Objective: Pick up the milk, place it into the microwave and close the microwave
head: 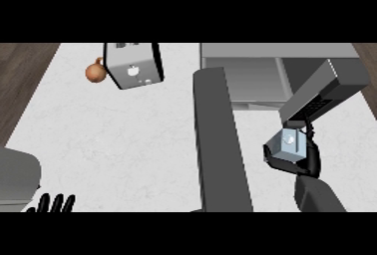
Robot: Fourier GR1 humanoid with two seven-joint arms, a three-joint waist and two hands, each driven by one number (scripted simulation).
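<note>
Located milk (288, 142) at right of frame, a little below centre: pale carton, enclosed by right hand (298, 164), dark fingers curled round its lower and right sides, several pale faces left showing. Judged lifted off counter (110, 139), though cannot confirm clearance from this view

Read carton's long axis as tipped toward upper left; hard to fix more exactly with hand covering much of it

Key relation: found microwave (250, 82) cavity up and to the left of the held carton, at upper centre-right. Noted door (221, 139) swung open, a long dark slab running from upper centre down to the bottom edge, left of the hand. Noted control panel (324, 87) block with dark keypad directly above the hand, near the carton. Judged next move as up-left travel through the gap between door and panel block; risk of clipping the panel block with the carton's top

Saw nothing inside the visible part of the cavity

Logged left hand (53, 203) at lower left, fingers straight and up, resting, holding nothing, well apart from door; right hand far nearer to cavity

Elsewhere: grey box-shaped item (134, 64) at upper left, small brown rounded item (94, 72) touching or just beside its left side; cannot tell which
</note>
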